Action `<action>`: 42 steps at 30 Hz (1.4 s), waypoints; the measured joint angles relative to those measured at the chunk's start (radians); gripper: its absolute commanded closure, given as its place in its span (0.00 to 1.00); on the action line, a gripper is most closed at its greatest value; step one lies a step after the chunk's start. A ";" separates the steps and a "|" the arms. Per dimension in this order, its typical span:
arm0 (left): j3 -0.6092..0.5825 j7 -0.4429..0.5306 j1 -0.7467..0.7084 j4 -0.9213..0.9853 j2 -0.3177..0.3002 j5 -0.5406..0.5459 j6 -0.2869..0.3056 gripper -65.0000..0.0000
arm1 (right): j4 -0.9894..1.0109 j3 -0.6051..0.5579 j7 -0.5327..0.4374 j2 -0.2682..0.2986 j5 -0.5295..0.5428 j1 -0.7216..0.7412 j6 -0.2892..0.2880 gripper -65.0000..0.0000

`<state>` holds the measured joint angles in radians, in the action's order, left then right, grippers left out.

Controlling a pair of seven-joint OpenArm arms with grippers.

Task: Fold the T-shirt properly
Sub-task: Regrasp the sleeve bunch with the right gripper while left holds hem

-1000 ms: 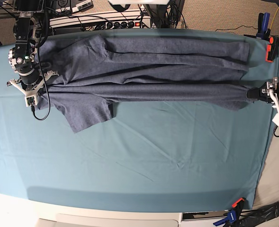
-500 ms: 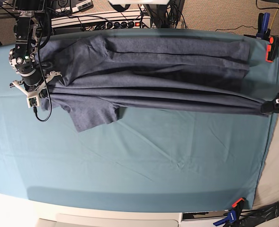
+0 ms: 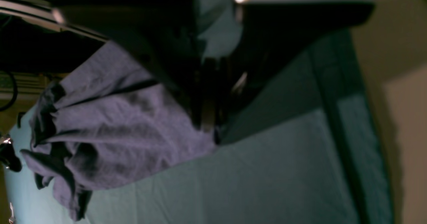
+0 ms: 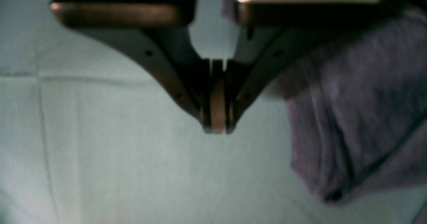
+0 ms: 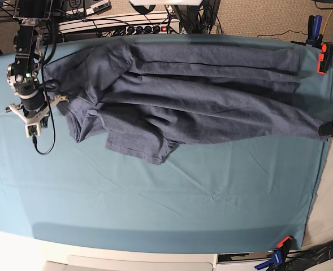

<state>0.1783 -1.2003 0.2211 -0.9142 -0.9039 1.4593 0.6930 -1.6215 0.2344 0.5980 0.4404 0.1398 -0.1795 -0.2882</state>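
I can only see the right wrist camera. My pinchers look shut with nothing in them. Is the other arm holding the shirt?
Observer: Yes. The left gripper is shut on one end of the T-shirt, at the table edge.
Operator: Is the shirt all flat?
Observer: No. It is stretched long across the back of the teal cloth, creased, with a sleeve flopped toward the front.
Operator: So where is my arm?
Observer: The right gripper is at the shirt's opposite end, beside the fabric, over bare cloth.
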 measured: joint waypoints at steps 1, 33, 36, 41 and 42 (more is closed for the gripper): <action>0.000 0.000 -0.001 0.000 0.000 0.000 0.000 1.00 | 0.000 0.000 0.000 0.000 0.000 0.004 -0.001 1.00; 0.000 0.000 -0.008 0.000 0.000 0.000 0.000 1.00 | -0.240 0.050 0.258 -0.358 0.498 -0.014 -0.071 0.51; 0.000 0.000 -0.008 0.000 0.000 0.000 0.000 1.00 | -0.203 0.080 0.249 -0.385 0.498 -0.015 -0.068 0.51; 0.000 0.000 -0.008 0.000 0.000 0.000 0.000 1.00 | -0.151 0.081 0.239 -0.386 0.501 -0.014 -0.067 0.51; 0.000 0.000 -0.008 0.000 0.000 0.000 0.000 1.00 | -0.142 0.081 0.238 -0.386 0.504 -0.014 -0.067 0.51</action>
<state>0.1783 -1.1999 0.2131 -0.9142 -0.9035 1.4597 0.6930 -1.7634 0.3153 0.8356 0.0547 0.6441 -0.1936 -0.3550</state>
